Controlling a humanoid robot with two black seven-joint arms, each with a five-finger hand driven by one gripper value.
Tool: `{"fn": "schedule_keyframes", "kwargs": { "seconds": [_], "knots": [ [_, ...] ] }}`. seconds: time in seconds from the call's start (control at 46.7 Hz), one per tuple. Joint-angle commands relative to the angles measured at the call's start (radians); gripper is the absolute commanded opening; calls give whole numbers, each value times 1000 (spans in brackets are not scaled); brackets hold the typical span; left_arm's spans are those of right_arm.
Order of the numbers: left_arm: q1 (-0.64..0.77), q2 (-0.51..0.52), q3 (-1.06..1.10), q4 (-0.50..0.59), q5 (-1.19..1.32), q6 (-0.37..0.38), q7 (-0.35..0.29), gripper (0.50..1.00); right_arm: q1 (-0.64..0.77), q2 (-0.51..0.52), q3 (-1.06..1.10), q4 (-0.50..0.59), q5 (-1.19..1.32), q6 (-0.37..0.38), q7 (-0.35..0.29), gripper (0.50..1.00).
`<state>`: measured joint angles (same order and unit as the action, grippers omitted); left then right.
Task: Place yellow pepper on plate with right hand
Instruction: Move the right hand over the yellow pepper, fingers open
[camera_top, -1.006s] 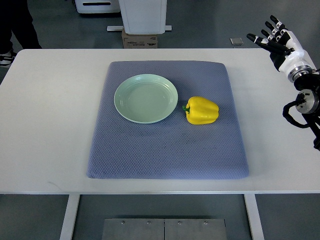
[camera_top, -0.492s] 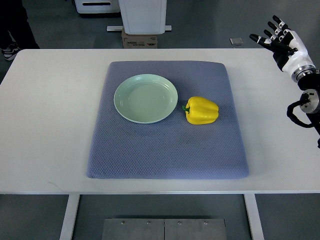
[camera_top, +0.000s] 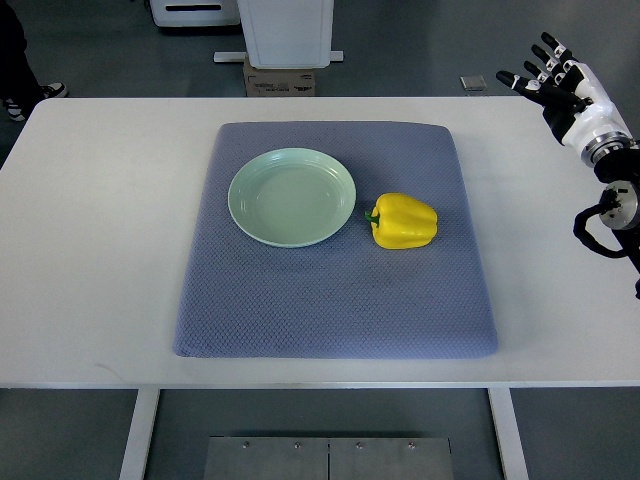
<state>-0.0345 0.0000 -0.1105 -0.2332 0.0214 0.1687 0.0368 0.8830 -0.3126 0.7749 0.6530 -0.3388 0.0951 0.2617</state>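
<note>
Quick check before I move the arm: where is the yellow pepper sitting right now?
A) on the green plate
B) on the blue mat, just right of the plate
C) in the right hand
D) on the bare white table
B: the yellow pepper lies on the blue mat beside the plate, while the right hand hovers open at the table's far right corner.
</note>
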Motion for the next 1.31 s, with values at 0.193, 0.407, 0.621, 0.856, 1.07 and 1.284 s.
{"fn": "schedule_keyframes", "kwargs": {
  "seconds": [0.193,0.407,0.621,0.856,1.07,1.284],
  "knots": [
    [-1,0,0,0,0,0,0,1000,-4,-8,-46,31,-5,77,11,1000],
    [1,0,0,0,0,0,0,1000,10,-42,-169,65,-19,109,47,1000],
    [1,0,0,0,0,0,0,1000,21,-49,-220,91,-140,156,93,1000],
    [-1,0,0,0,0,0,0,1000,30,-66,-249,138,-292,202,120,1000],
    [-1,0,0,0,0,0,0,1000,79,-106,-381,181,-399,202,169,1000],
    [1,0,0,0,0,0,0,1000,119,-106,-480,186,-508,201,199,1000]
  ]
}}
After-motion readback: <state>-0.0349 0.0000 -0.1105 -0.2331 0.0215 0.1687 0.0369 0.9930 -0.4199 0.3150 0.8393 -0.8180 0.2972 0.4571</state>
